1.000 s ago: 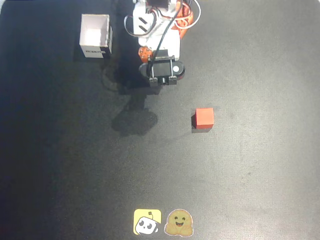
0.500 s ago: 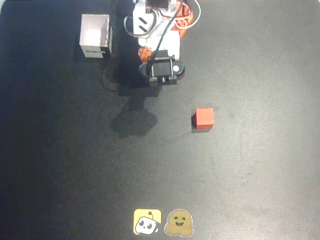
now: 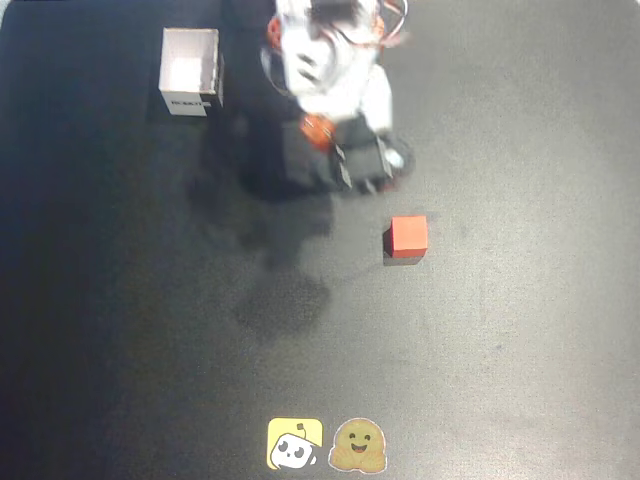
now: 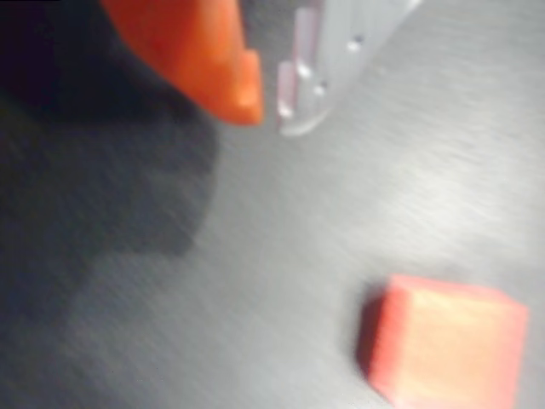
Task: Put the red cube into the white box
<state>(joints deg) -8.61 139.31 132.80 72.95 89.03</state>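
Reach step: fingers (image 4: 271, 102) nearly together, empty, near the red cube (image 3: 408, 236); next, open and straddle it

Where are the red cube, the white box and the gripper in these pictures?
red cube (image 3: 409, 234), overhead view, on its top face.
white box (image 3: 190, 47), overhead view, on its far inner wall.
gripper (image 4: 268, 106), wrist view, midway between the orange and the clear fingertip.
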